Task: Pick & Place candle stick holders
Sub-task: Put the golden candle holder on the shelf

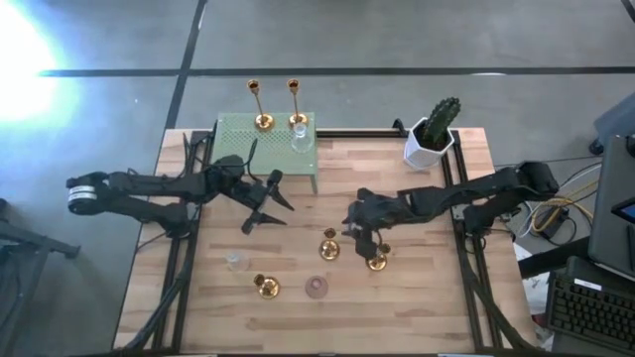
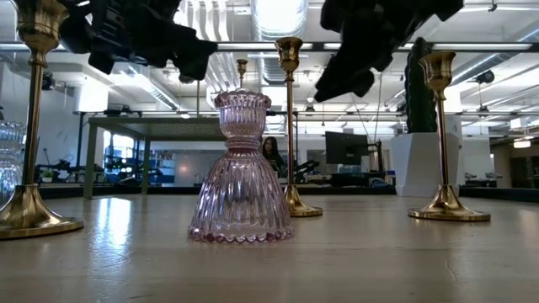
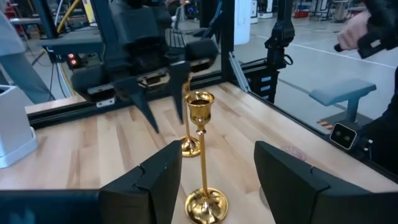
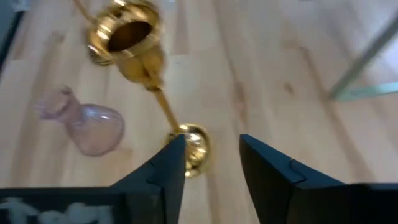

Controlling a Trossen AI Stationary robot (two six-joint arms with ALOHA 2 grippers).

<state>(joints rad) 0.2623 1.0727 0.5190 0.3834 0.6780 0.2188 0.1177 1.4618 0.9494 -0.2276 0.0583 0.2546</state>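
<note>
Three gold candle stick holders stand on their round bases on the wooden table: one in the middle (image 1: 329, 245), one to its right (image 1: 377, 260), one near the front (image 1: 266, 286). A pink glass holder (image 1: 317, 288) and a clear one (image 1: 236, 261) stand beside them. My right gripper (image 1: 355, 230) hovers open at cup height between the middle and right gold holders. In its wrist view the middle holder (image 4: 155, 93) stands just past the fingertips (image 4: 211, 140). My left gripper (image 1: 266, 206) hangs open to the left, facing that holder (image 3: 200, 155) without touching it.
A green raised platform (image 1: 238, 134) at the far edge carries two tall gold holders (image 1: 263, 104) (image 1: 296, 99) and a clear glass one (image 1: 301, 134). A white pot with a cactus (image 1: 432, 134) stands at the far right. Bare wood lies along the table's near right part.
</note>
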